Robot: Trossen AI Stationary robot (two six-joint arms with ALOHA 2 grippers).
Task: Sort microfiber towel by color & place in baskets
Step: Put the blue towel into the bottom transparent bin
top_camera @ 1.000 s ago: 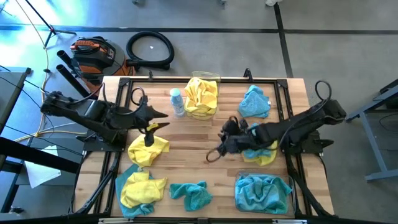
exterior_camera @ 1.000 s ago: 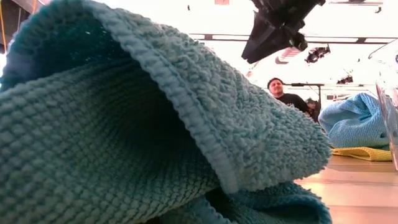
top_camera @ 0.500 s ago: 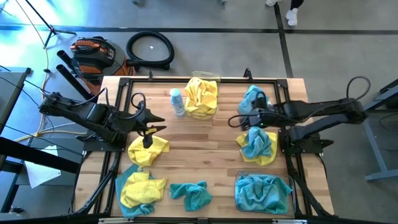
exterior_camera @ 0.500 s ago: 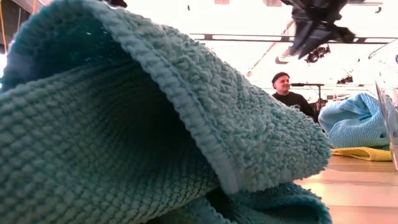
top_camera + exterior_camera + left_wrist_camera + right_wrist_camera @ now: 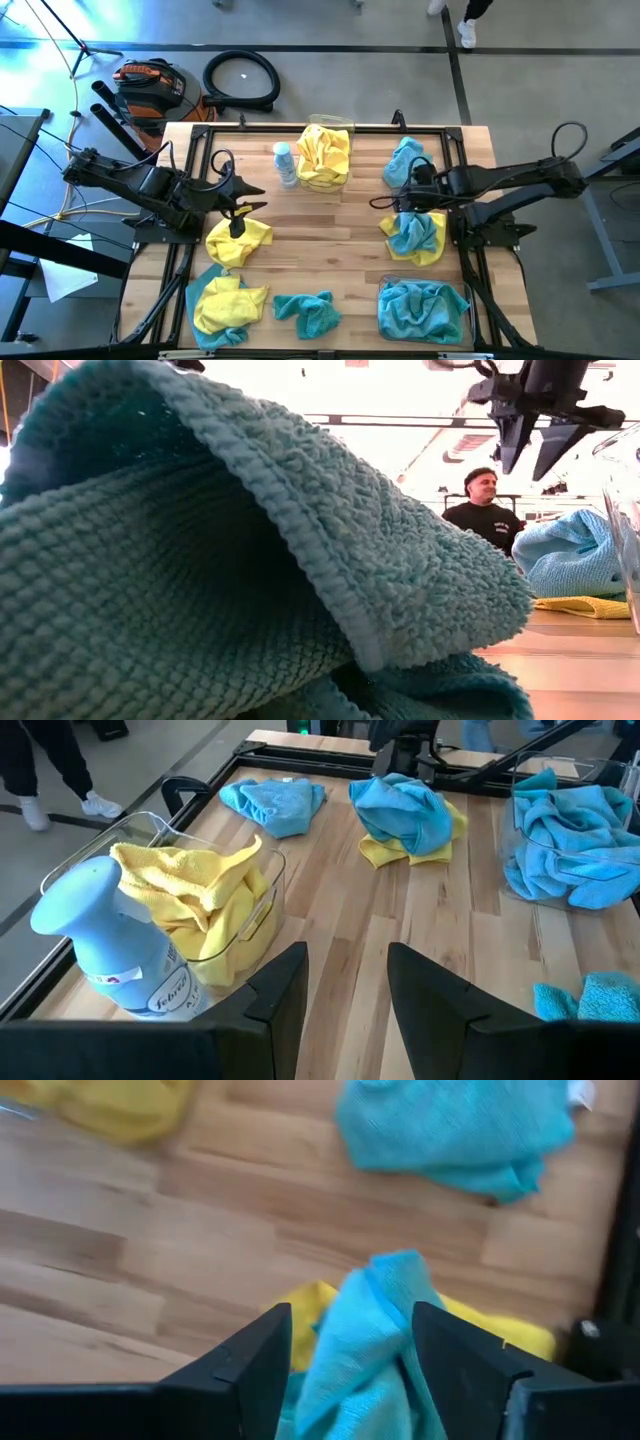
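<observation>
Beside yellow-towel basket [image 5: 262,910], bottle [image 5: 110,955] label reads "febreze"; both grippers [image 5: 398,201] [image 5: 250,196] spread, empty.

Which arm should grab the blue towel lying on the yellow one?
Right. The right gripper hovers open directly over that blue towel; the left gripper waits across the table.
</observation>
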